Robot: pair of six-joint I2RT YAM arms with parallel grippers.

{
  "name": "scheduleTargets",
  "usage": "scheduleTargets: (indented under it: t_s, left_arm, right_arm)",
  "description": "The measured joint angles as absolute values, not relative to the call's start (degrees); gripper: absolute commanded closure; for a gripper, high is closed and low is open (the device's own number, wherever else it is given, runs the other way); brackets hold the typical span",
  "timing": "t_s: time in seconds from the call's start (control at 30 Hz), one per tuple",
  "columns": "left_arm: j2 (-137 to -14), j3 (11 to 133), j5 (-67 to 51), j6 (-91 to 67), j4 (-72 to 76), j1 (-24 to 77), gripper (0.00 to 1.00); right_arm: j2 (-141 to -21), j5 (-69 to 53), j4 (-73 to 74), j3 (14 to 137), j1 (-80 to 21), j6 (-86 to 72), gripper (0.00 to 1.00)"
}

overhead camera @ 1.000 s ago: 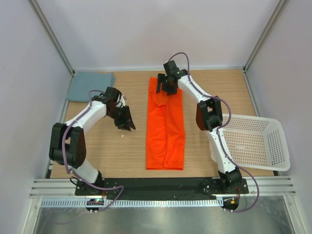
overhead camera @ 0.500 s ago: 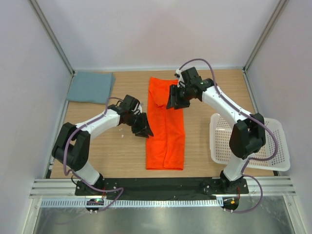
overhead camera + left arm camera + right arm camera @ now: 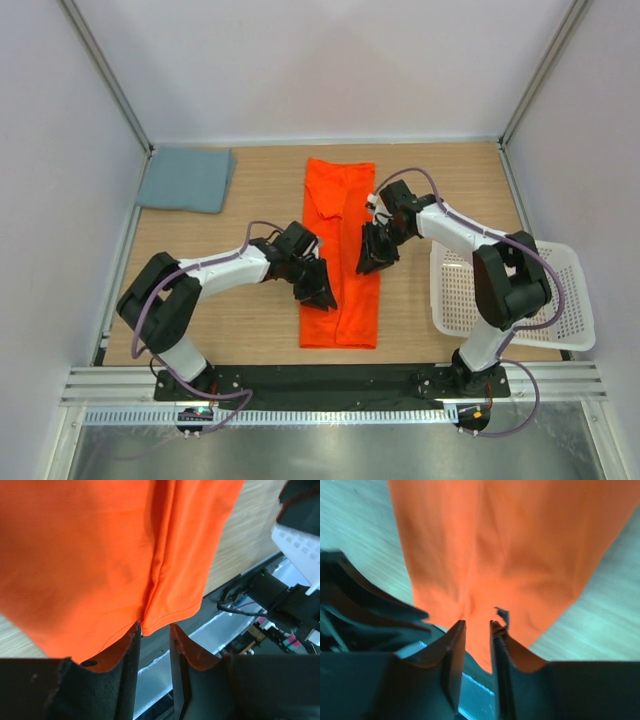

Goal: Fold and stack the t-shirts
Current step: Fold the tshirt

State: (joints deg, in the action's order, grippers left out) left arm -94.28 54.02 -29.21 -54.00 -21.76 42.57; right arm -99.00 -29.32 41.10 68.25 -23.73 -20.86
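Observation:
The orange t-shirt point(image 3: 340, 200) lies folded into a long narrow strip down the middle of the table. It fills the left wrist view point(image 3: 100, 555) and the right wrist view point(image 3: 510, 545). My left gripper point(image 3: 322, 293) hovers over the strip's left edge near its lower end, jaws a narrow gap apart and empty point(image 3: 154, 627). My right gripper point(image 3: 372, 262) is over the strip's right edge at mid-length, jaws also slightly apart with nothing between them point(image 3: 477, 622). The grey-blue t-shirt point(image 3: 185, 180) lies folded flat at the back left corner.
A white perforated basket point(image 3: 575, 300) sits at the right edge of the table, beside the right arm. A black base rail point(image 3: 330, 380) runs along the near edge, just below the orange shirt's hem. Walls close off the left, back and right.
Both grippers moved toward the near edge along the orange shirt. The right one left the collar end and came down to mid-length. The left one moved right onto the shirt's left edge.

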Motion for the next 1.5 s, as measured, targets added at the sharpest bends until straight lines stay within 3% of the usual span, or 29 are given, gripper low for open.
scheduleTargets:
  t_s: [0.03,0.13,0.3,0.53,0.77,1.27,1.37,1.47,1.5]
  left_arm:
    - [-93.80,54.04,-28.47,-53.84,-22.65,42.48,0.66]
    - [-90.65,54.00,-24.91,-53.56,-27.40,42.41,0.62]
    - [-84.27,53.04,-19.84,-54.06,-35.48,42.41,0.61]
    - [-86.52,53.15,-14.15,-58.22,-43.27,45.10,0.60]
    - [-91.20,53.23,-11.05,-61.19,-46.48,48.90,0.62]
    - [-91.77,50.41,-11.64,-61.76,-43.29,48.88,0.61]
    - [-91.77,49.28,-12.34,-62.00,-41.95,48.88,0.61]
    - [-91.77,47.83,-13.43,-62.61,-40.34,48.88,0.65]
    - [-91.68,47.48,-13.98,-62.81,-40.05,48.88,0.69]
  right_arm:
    - [-98.00,-29.43,41.76,66.81,-23.75,-20.75,0.54]
    - [-92.25,-28.99,43.79,61.56,-24.21,-20.53,0.39]
    - [-82.28,-26.92,46.85,55.13,-28.62,-22.92,0.35]
    - [-81.28,-18.94,48.12,50.87,-41.08,-33.06,0.33]
    - [-81.38,-12.14,47.75,47.16,-41.78,-40.84,0.33]
    - [-83.46,-13.45,41.63,43.77,-43.64,-45.65,0.36]
    - [-83.61,-13.72,41.04,43.00,-43.97,-46.11,0.40]
    - [-83.61,-14.11,39.66,41.67,-44.14,-46.70,0.51]
    - [-83.61,-14.28,39.20,41.04,-44.14,-46.92,0.59]
